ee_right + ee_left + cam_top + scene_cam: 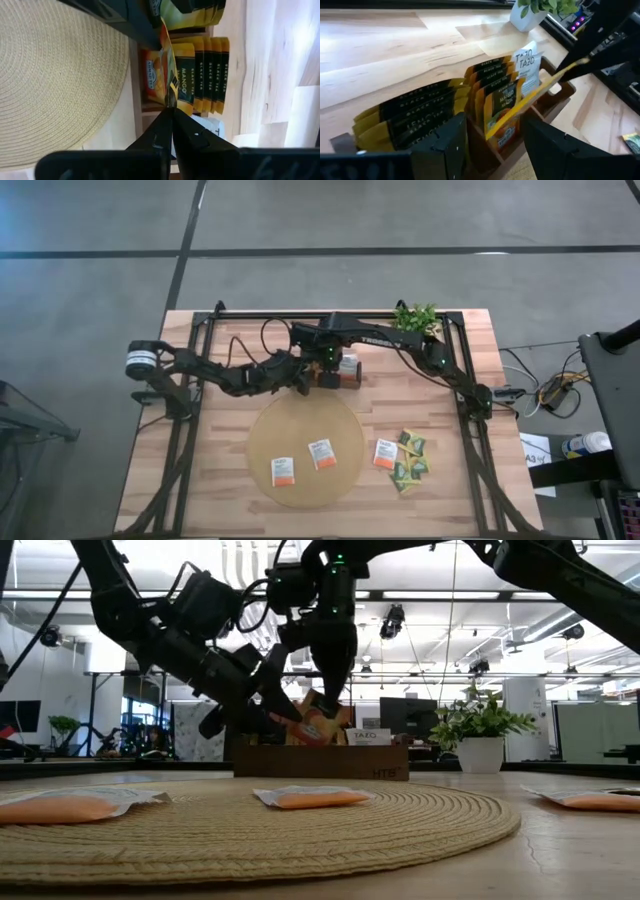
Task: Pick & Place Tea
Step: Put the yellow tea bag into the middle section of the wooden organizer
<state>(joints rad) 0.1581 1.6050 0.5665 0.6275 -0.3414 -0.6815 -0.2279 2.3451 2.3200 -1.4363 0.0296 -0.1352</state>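
Note:
A dark brown tray [347,367] stands at the far middle of the table, with yellow-and-black sachets [415,117] upright in its compartments. My right gripper [171,116] hangs over the tray, pointing down, shut on a yellow-orange tea sachet [535,92]. My left gripper [492,150] is part open over the tray's left part, one finger on either side of the held sachet's lower end; I cannot tell whether it touches anything. Two white-and-orange sachets [283,471] [322,453] lie flat on the round tan mat [305,415]. My right gripper pinches the sachet's upper edge [170,100] between its two fingertips, from above, pointing down. The sachet hangs below the fingers, tilted. Its lower end [492,131] is clear of the other sachets in the tray's middle compartment.
Right of the mat lie another white-and-orange sachet [385,454] and a small heap of green and yellow ones [410,465]. A potted plant [417,318] stands at the far right. A white sachet [527,62] stands in the tray's far compartment. The black frame rails [470,410] run along the table's sides.

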